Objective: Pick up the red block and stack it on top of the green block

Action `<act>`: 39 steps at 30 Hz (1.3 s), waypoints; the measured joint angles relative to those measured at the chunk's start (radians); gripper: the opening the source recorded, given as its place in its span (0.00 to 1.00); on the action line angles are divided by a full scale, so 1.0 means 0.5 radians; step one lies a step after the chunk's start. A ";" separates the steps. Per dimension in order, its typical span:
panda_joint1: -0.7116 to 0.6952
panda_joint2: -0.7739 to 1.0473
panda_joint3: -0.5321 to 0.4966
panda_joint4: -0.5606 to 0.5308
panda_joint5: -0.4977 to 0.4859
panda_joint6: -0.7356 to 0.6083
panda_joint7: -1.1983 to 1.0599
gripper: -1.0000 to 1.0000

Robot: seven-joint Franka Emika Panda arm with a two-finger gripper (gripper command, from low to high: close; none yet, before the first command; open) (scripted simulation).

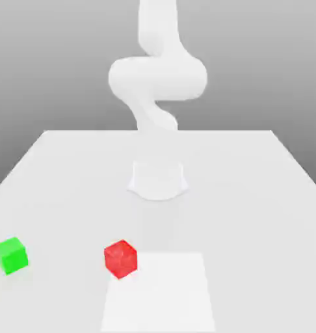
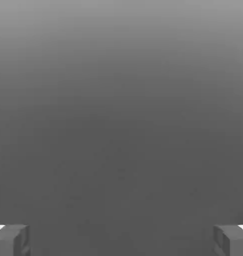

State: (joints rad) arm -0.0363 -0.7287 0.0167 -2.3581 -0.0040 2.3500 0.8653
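Red block (image 1: 120, 258): cube, no long axis, rests on white table (image 1: 251, 195), turned so one corner faces camera, at about 7 o'clock from arm base (image 1: 158, 179). Green block (image 1: 11, 254): well apart, at 9 o'clock of red. Gripper (image 2: 121, 240): fingers (image 2: 11, 239) spread wide, holding nothing, touching nothing. Count: one red block, one green block, one arm.

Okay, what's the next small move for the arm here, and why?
Probably bring the claw down over the red block. Its fingers stand wide apart with nothing between them, and the block sits free on the table, apart from the green block.
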 joint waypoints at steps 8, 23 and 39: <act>-0.246 0.551 0.086 -0.425 -0.035 0.376 0.496 0.50; -0.449 1.717 0.038 -0.950 -0.034 1.230 1.162 0.50; -0.435 1.416 0.035 -0.994 0.012 0.973 1.127 0.00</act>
State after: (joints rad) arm -0.2538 -0.0204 0.0342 -2.8552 0.0019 2.8366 1.4286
